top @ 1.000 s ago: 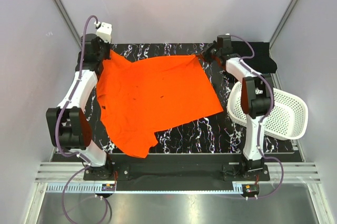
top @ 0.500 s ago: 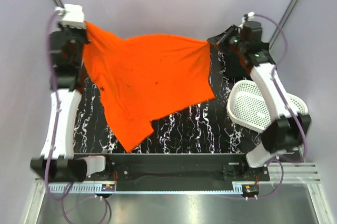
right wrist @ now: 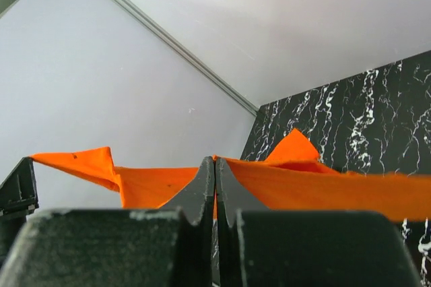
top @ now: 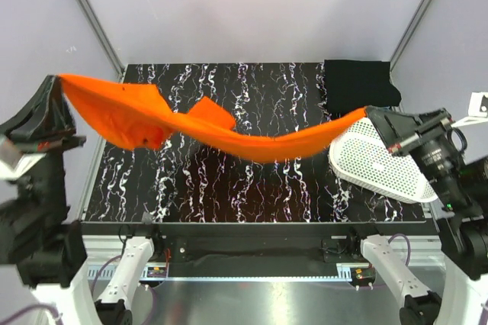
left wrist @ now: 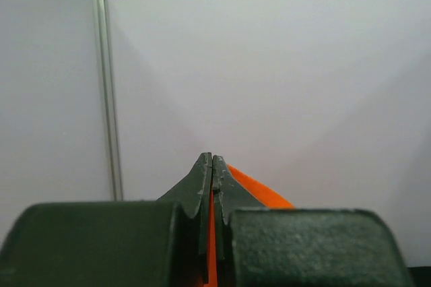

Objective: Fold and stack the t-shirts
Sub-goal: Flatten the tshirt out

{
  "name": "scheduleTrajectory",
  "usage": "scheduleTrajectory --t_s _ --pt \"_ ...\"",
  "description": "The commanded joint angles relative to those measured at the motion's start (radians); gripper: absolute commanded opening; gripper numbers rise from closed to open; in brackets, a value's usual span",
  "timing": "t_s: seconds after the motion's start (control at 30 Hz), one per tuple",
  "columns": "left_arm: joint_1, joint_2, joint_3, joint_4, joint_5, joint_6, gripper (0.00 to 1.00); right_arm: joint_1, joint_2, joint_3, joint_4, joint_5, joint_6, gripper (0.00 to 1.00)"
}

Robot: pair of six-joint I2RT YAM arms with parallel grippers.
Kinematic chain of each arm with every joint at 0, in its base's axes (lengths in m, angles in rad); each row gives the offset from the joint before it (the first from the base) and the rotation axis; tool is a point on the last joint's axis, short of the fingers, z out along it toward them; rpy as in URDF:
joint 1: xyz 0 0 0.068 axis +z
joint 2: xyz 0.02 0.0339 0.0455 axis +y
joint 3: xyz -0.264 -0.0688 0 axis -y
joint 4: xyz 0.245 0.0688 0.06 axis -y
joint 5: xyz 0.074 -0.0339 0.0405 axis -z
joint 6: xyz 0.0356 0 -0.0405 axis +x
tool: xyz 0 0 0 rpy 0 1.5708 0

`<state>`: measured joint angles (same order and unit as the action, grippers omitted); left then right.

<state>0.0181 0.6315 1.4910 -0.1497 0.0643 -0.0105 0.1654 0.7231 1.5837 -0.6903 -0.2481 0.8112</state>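
At the far left, the left hand (top: 59, 87) is raised well above the desk (top: 267, 188), clamped on one end of the orange shirt (top: 252, 143); its wrist view shows a thin strip of orange cloth pinched between the shut tips. Just beside that grip the shirt bunches into a hanging fold, and a pointed flap sticks up a little further right. From there the cloth runs across the middle of the scene as a long, sagging band in the air above the marbled desk top. At its right end the right hand (top: 374, 114) is closed on the shirt, over the white basket (top: 381, 172) that sits at the desk's right edge. The black shirt (top: 358, 85) lies flat in the far right corner, behind the basket.
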Motion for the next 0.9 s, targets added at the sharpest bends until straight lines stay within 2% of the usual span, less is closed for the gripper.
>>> scheduleTrajectory --t_s 0.0,0.13,0.27,0.33,0.43,0.5,0.67,0.73,0.83,0.87 --pt "0.005 -0.018 0.134 -0.097 0.071 -0.065 0.00 0.000 -0.007 0.044 -0.123 0.047 0.020 0.00" --pt "0.002 0.072 0.244 -0.123 0.069 0.003 0.00 0.000 0.074 0.110 -0.112 0.049 0.017 0.00" --pt "0.002 0.175 0.262 -0.094 0.042 0.119 0.00 0.000 0.202 0.081 0.006 0.084 0.002 0.00" --pt "0.002 0.215 0.181 -0.009 0.025 0.185 0.00 -0.001 0.269 0.076 0.041 0.110 -0.006 0.00" --pt "0.003 0.298 0.054 0.118 0.026 0.205 0.00 0.002 0.370 -0.067 0.190 0.078 0.029 0.00" --pt "0.002 0.358 -0.009 0.171 0.072 0.207 0.00 0.000 0.419 -0.108 0.256 0.067 0.037 0.00" --pt "0.005 0.575 -0.136 0.329 0.086 0.260 0.00 0.002 0.631 -0.252 0.421 0.076 0.006 0.00" --pt "0.011 0.682 -0.161 0.389 0.077 0.297 0.00 0.002 0.750 -0.292 0.549 0.041 0.016 0.00" --pt "0.029 0.839 -0.225 0.537 0.114 0.311 0.00 0.000 0.883 -0.272 0.655 0.026 0.010 0.00" --pt "0.046 0.887 -0.235 0.567 0.124 0.296 0.00 0.000 0.977 -0.222 0.658 0.035 -0.004 0.00"
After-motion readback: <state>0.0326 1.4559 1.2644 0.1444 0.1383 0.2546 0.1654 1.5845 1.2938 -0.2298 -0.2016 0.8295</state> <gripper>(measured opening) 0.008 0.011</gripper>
